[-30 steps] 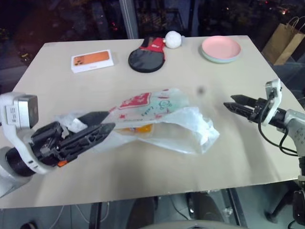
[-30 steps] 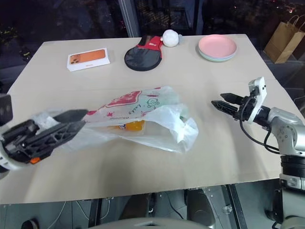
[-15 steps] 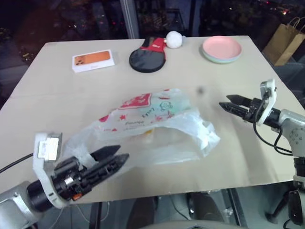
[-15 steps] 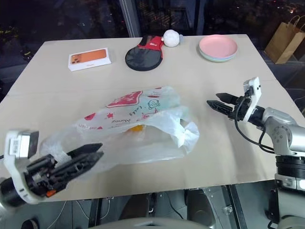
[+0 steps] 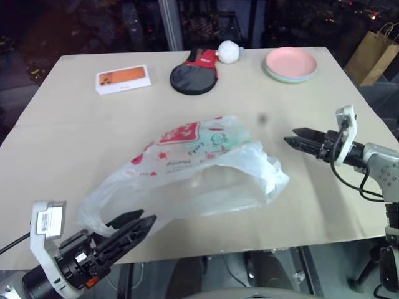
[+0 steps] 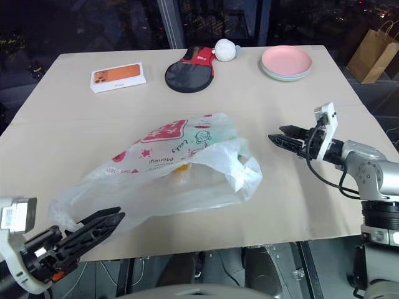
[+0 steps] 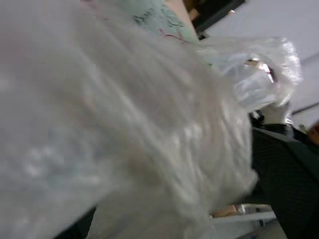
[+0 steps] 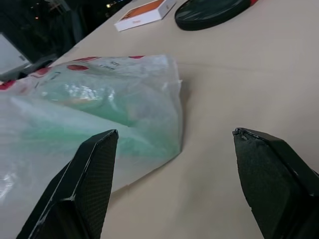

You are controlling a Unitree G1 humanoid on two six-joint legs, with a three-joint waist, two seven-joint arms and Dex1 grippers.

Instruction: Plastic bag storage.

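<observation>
Left gripper [image 5: 136,222] at 7 o'clock, fingers apart, around bag's near-left corner; bag [image 5: 193,168] crumpled mid-surface [image 5: 75,124]; right gripper [image 5: 299,138] at 3 o'clock, fingers spread, empty, pointing at bag

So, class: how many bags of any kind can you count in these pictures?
2. The plastic bag lies mid-table between the grippers. A brown paper bag stands beyond the table's far right corner. Others could be hidden out of frame.
</observation>
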